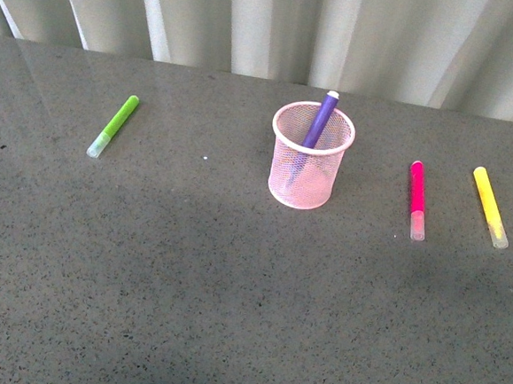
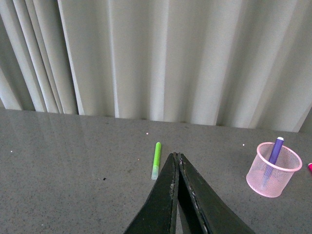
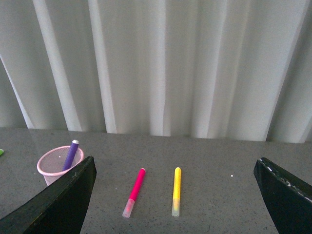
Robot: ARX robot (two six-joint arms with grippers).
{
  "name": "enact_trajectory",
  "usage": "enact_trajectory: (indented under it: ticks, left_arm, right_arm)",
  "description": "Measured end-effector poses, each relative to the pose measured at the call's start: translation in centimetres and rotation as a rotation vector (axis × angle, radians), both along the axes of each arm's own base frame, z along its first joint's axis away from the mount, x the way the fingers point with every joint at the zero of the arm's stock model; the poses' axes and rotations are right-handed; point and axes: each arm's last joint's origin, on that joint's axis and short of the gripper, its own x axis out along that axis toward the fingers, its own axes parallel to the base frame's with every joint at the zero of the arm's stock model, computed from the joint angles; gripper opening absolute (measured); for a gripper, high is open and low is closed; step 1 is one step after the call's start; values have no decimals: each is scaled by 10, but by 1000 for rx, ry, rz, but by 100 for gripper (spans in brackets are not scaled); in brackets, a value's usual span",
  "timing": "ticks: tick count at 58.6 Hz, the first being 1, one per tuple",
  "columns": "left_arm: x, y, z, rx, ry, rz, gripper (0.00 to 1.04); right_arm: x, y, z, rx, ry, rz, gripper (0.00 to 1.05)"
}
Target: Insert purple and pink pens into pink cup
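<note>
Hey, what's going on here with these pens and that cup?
A two-armed robot is putting pens into the pink cup. The purple pen stands inside it, leaning on the rim. The pink pen lies on the table to its right, beside a yellow marker. Neither gripper holds anything: the left gripper is shut, the right gripper open.

No text or label is legible; the pens look unmarked.
</note>
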Motion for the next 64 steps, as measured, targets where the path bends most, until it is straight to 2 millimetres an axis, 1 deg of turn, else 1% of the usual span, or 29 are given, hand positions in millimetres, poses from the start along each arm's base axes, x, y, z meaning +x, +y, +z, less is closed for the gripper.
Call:
enact_trajectory:
  ticks: [8,32,37,64]
  left_arm:
    - [1,0,-8,0,12,0,4]
    - [0,0,-20,1,5,0,4]
    - [0,0,-28,1,2,0,4]
    - [0,0,-28,1,-2,0,5]
  right_arm:
    - [0,0,0,0,0,0,98]
    - [0,0,0,0,0,0,98]
    - [0,0,0,0,0,0,98]
    - [0,0,0,0,0,0,98]
